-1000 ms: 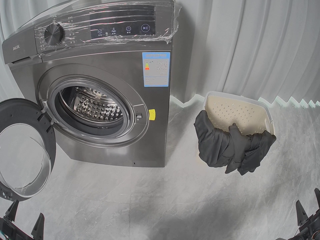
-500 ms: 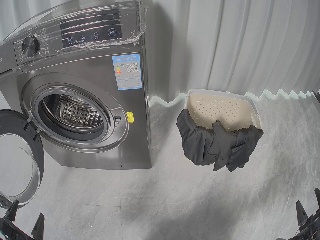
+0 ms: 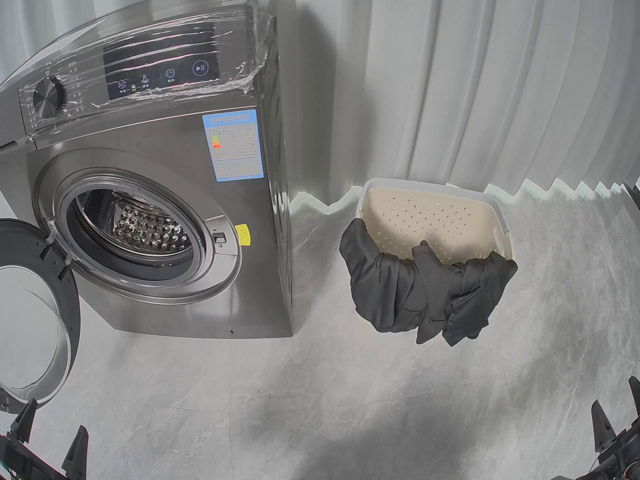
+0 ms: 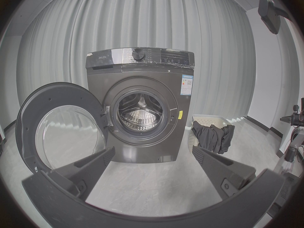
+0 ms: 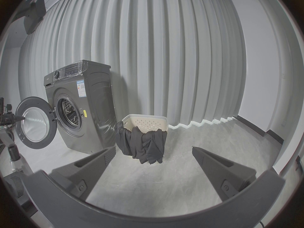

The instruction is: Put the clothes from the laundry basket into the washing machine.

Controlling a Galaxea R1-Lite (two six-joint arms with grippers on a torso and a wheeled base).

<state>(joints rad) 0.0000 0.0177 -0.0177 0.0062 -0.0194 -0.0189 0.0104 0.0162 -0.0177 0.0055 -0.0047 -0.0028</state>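
**Hidden or cut off.** Clothes (image 3: 413, 288): a dark heap draped over the near rim of the laundry basket (image 3: 433, 191) and hanging down its outer front wall, which is covered by it. Whether it is one garment or several cannot be told. The round door (image 3: 33, 315) of the washing machine (image 3: 167, 168) is swung fully open at 9 o'clock of the drum mouth (image 3: 140, 225) and is clipped by the edge of the head view. The control panel is wrapped in clear film.

**Placement.** The basket stands on the grey floor (image 3: 333, 395) at 3 o'clock of the machine, just beside it, with a white curtain (image 3: 467, 68) behind both.

**Arms.** The left gripper (image 3: 55, 421) is held low at 7 o'clock in the head view. Its fingers are spread and nothing is held between them (image 4: 152, 149). It is pointed toward the machine front. The right gripper (image 3: 615, 401) is held low at 5 o'clock, likewise spread and empty (image 5: 152, 149), and is pointed toward the basket. Both are well apart from the clothes.
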